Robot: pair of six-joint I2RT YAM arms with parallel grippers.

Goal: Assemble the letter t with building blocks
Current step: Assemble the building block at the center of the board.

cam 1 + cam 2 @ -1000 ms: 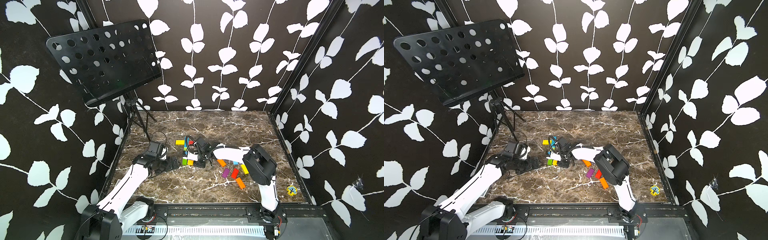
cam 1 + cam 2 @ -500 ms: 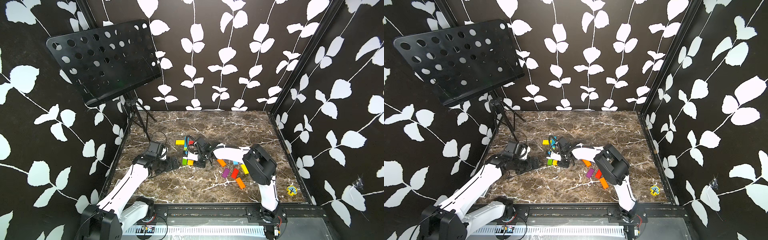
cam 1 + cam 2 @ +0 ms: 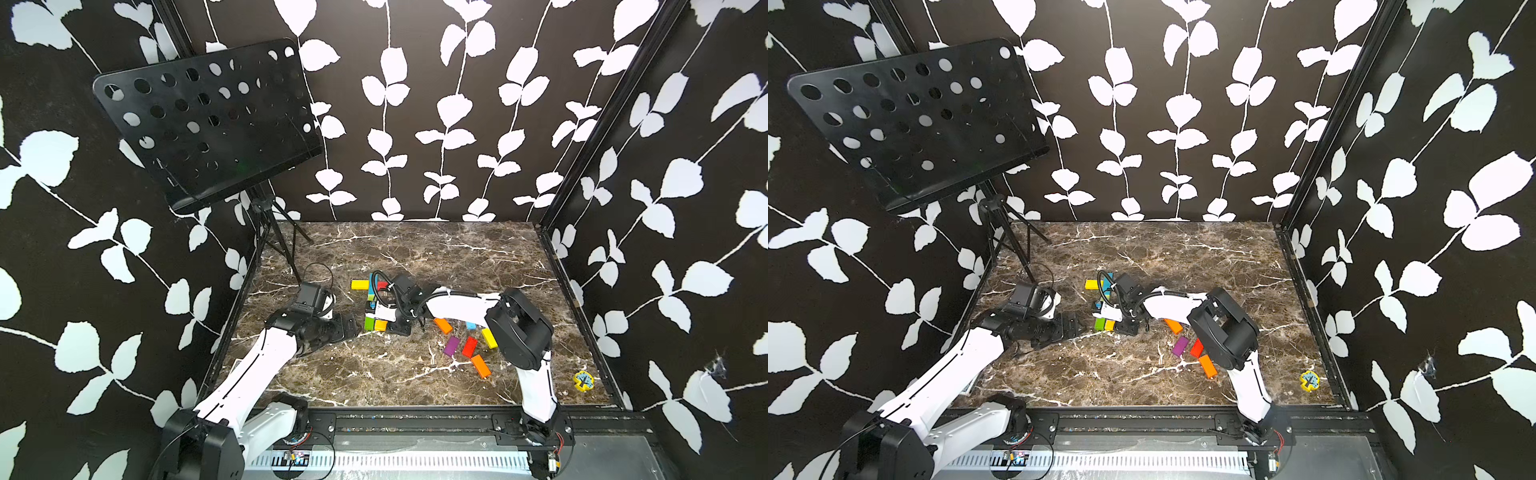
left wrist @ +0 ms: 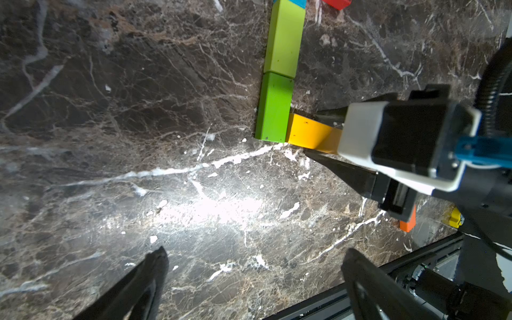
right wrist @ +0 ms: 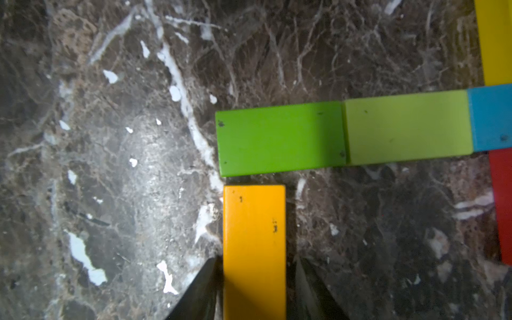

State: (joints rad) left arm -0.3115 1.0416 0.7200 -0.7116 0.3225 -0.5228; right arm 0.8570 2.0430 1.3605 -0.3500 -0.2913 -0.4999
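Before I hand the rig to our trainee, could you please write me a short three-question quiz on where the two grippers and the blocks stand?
1. True or false: the left gripper holds a block.
2. Which block lies between the right gripper's jaws? A red; B yellow; C purple.
3. Name the colour of the block nearest that block's free end.
Key: 1 false, it is open and empty. 2 B, the yellow block. 3 dark green: the dark green block at the end of the stem.
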